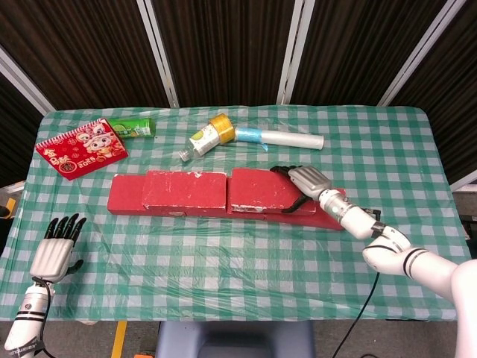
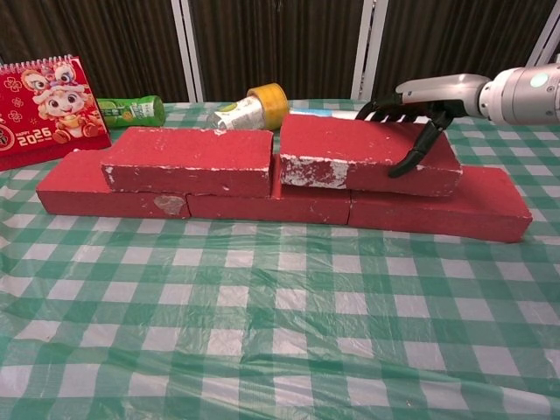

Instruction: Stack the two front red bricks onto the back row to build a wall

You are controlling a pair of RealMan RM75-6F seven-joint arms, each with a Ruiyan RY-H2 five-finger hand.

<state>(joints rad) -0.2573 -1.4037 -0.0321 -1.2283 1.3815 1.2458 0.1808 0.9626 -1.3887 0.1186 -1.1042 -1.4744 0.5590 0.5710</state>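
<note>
A row of red bricks (image 2: 262, 203) lies across the table's middle. On it sit two upper red bricks: the left upper brick (image 2: 186, 161) (image 1: 185, 189) and the right upper brick (image 2: 363, 156) (image 1: 262, 190), side by side with a narrow gap. My right hand (image 2: 418, 98) (image 1: 304, 181) grips the right upper brick at its right end, fingers over the far edge and thumb on the near face. My left hand (image 1: 56, 251) hangs open over the table's near left corner, holding nothing; it shows only in the head view.
Along the far edge lie a red calendar (image 1: 80, 149), a green bottle (image 1: 130, 127), a small bottle (image 1: 195, 142) with a yellow tape roll (image 1: 221, 125), and a white tube (image 1: 287, 138). Green checked cloth (image 2: 280, 332) covers the table.
</note>
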